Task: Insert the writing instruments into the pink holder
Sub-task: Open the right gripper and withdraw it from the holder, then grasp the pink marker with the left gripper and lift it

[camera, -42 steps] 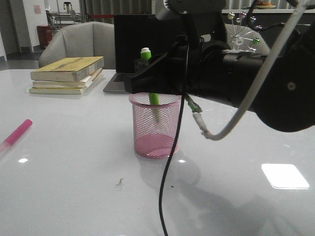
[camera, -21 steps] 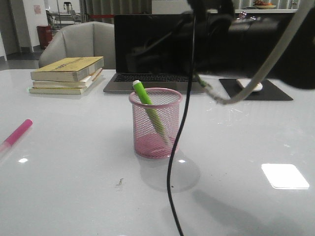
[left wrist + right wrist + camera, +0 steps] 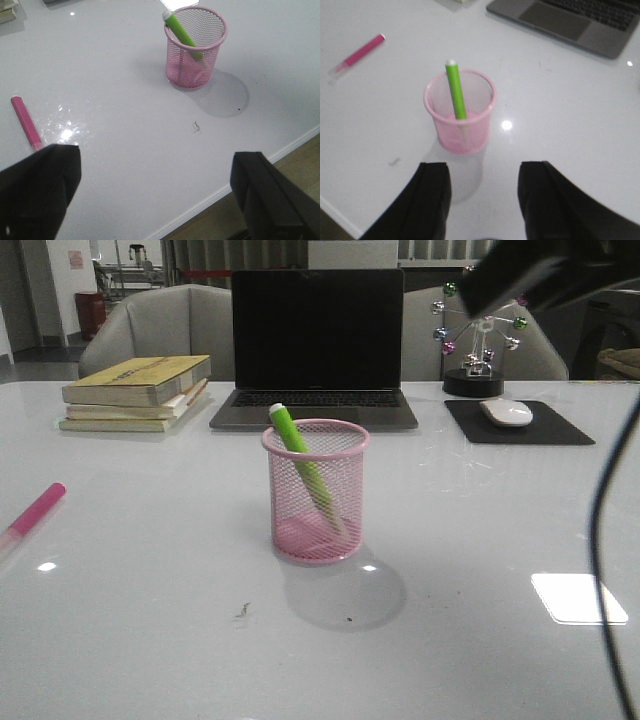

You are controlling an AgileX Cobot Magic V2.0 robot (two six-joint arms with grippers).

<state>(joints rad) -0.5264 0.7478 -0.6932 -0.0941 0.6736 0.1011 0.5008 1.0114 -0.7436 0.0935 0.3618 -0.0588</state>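
Note:
The pink mesh holder (image 3: pixel 316 490) stands mid-table, with the lime green marker (image 3: pixel 300 455) leaning inside it, whitish tip up and to the left. The hot pink marker (image 3: pixel 33 512) lies flat on the table at the far left. My right gripper (image 3: pixel 483 172) hangs open and empty above the table, the holder (image 3: pixel 460 112) and green marker (image 3: pixel 455 89) just beyond its fingers. My left gripper (image 3: pixel 155 172) is wide open and empty over the near table edge, with the pink marker (image 3: pixel 26 122) and the holder (image 3: pixel 195 47) farther out. In the front view only part of the right arm (image 3: pixel 540 275) shows at top right.
A black laptop (image 3: pixel 316 350) stands open behind the holder. Stacked books (image 3: pixel 138 392) lie at the back left. A mouse (image 3: pixel 507 412) on a black pad and a small ferris-wheel ornament (image 3: pixel 478 340) sit at the back right. A black cable (image 3: pixel 605 540) hangs at right.
My right arm has let go of the green marker, which tipped to lean in the holder, and has pulled up and away to the right, uncovering the laptop and ornament.

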